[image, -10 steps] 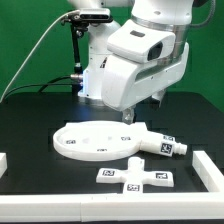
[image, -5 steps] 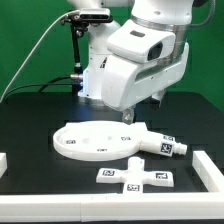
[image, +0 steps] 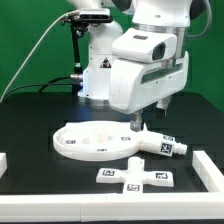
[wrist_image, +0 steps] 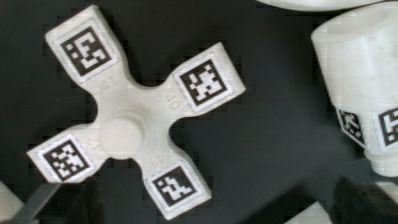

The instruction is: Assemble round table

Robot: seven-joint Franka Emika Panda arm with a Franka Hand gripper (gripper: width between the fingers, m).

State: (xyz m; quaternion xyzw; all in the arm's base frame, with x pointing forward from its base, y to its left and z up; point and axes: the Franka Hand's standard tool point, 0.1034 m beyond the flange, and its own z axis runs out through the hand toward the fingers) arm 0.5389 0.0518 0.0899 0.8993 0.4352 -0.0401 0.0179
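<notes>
The round table lies in three loose white parts on the black table. The large rimmed disc [image: 90,142] lies flat at the middle. The short thick leg [image: 160,143] lies on its side just to the exterior view's right of the disc. The cross-shaped foot [image: 135,177] lies flat in front of them, with a tag on each arm. My gripper [image: 146,114] hangs open above the leg and the disc's edge, touching nothing. In the wrist view the foot [wrist_image: 143,115] fills the middle, the leg [wrist_image: 365,85] lies beside it, and nothing sits between the dark fingertips [wrist_image: 356,200].
A white bracket [image: 4,160] stands at the table's edge on the exterior view's left and another [image: 210,170] on its right. A green wall stands behind the table. A black camera stand [image: 78,40] rises at the back.
The arm has shifted slightly toward the exterior view's right and a little lower. The jaws stayed open and no part moved.
</notes>
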